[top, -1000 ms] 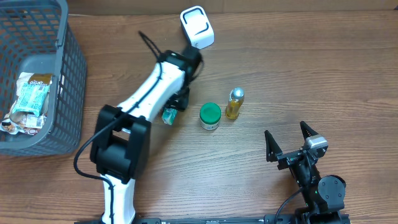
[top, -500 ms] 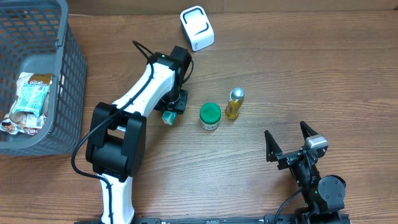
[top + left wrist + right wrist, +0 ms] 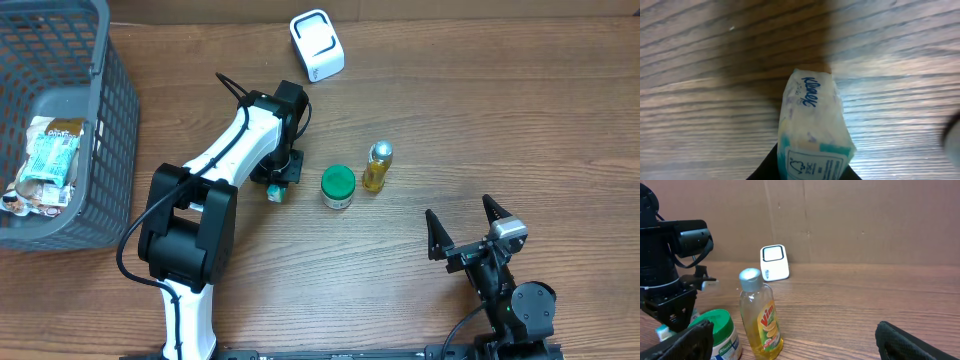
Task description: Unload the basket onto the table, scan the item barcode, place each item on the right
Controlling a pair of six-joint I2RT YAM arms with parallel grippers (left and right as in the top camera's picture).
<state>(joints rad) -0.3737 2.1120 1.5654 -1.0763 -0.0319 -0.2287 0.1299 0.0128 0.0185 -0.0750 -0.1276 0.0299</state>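
Wood-grain bench [image 3: 520, 110] is stretching out beneath both my arms. Nearest my base, my right fingers [image 3: 460, 212] are standing wide apart, gripping nothing, well apart from the goods. Farther out, a green-lidded jar [image 3: 338, 185] and a dish-soap bottle [image 3: 377, 166] are standing upright just beside each other. To their left, my left fingers [image 3: 277, 180] are pointing down and pinching a tissue pack [image 3: 812, 125], the item for scanning, near the jar; whether it is touching the wood I cannot tell. Beyond it, the white scanner [image 3: 317, 44] is sitting toward the far edge. At far left, a grey basket [image 3: 112, 110] is holding packets [image 3: 50, 160].
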